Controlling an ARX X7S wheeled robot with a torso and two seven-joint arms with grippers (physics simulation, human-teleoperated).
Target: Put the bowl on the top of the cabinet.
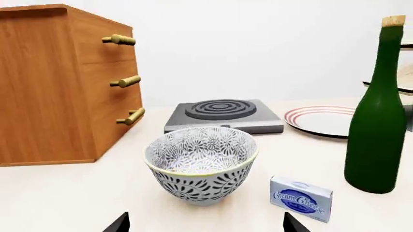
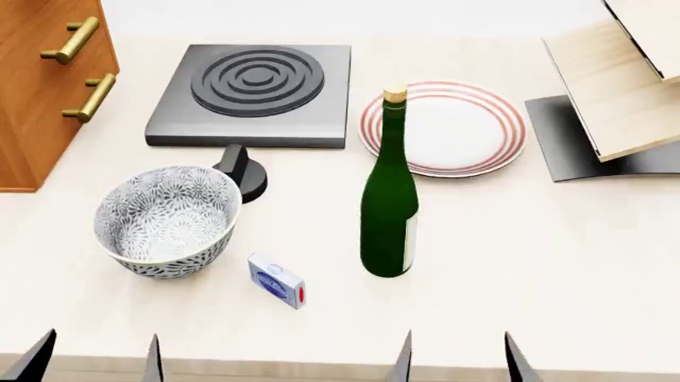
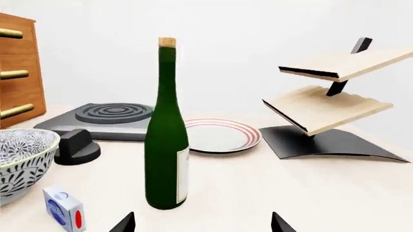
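The bowl (image 2: 167,218), deep and white with a grey leaf pattern, stands upright on the pale table at the left front; it also shows in the left wrist view (image 1: 201,163) and partly in the right wrist view (image 3: 22,162). The orange-brown cabinet (image 2: 43,87) with brass handles stands at the far left, also in the left wrist view (image 1: 58,82). My left gripper (image 2: 95,362) is open and empty, just short of the bowl (image 1: 205,224). My right gripper (image 2: 457,358) is open and empty near the front edge, facing the bottle (image 3: 201,224).
A green corked bottle (image 2: 390,199) stands mid-table, a small blue cream cheese box (image 2: 276,281) lies beside the bowl. A black hotplate (image 2: 255,94) with a knob (image 2: 242,169), a red-rimmed plate (image 2: 444,127) and a pale wooden rack (image 2: 616,87) stand behind.
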